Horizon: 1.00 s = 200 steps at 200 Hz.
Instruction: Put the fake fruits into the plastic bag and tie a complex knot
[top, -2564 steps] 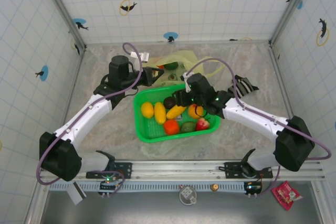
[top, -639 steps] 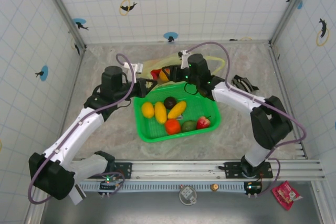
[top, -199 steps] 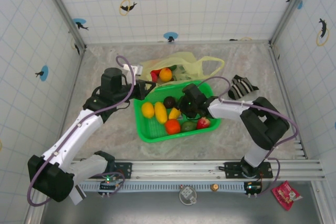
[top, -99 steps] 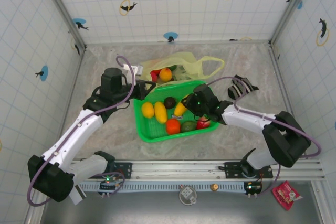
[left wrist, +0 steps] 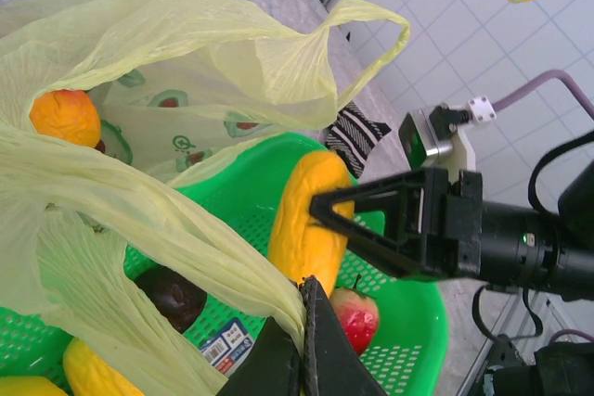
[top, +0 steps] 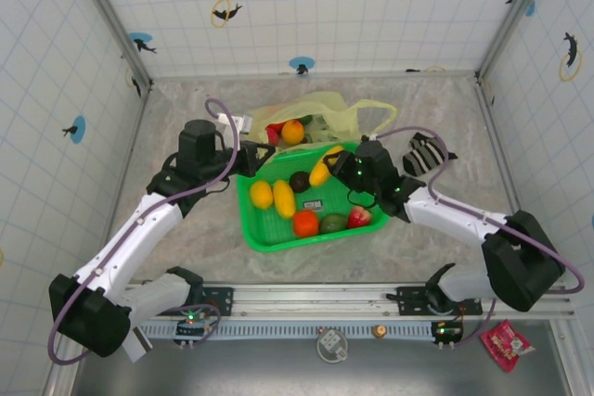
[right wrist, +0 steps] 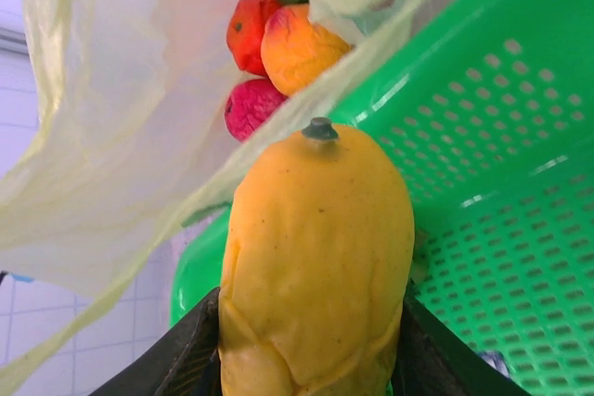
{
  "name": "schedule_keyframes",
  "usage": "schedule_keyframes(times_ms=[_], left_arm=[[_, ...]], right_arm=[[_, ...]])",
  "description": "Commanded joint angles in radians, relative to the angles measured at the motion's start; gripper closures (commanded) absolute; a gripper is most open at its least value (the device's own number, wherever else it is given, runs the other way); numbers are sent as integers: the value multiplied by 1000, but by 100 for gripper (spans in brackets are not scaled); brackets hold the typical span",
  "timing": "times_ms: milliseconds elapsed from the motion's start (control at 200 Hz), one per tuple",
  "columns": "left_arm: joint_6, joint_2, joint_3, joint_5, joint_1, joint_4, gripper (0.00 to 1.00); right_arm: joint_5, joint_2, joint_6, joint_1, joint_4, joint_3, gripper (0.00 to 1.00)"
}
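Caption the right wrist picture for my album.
Right gripper holds a yellow fruit over the green basket, beside the open bag.

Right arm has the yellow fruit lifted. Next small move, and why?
Probably carry the yellow fruit forward over the plastic bag mouth, then open. The right gripper is shut on it above the green basket, close to the bag, and the left gripper pinches the bag's edge, holding the mouth open toward it.

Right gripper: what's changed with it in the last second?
The right gripper picked the long yellow fruit up from the green basket and carried it toward the plastic bag. The left gripper kept holding the bag's edge; the other fruits stayed put.
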Motion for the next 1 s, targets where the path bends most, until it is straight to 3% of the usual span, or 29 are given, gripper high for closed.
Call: schedule_keyframes(times_ms=[0, 310, 641, 996], left_arm=[[11, -19, -12, -1, -4, -8, 100], [13, -16, -6, -1, -4, -9, 100], [14, -9, 12, 4, -4, -10, 100], [20, -14, 26, -14, -4, -8, 100]], right_arm=[[-12, 50, -13, -21, 64, 113, 55], [0, 275, 43, -32, 41, 362, 54], [53, 462, 111, -25, 76, 496, 52], [225, 614, 69, -6, -67, 736, 48]])
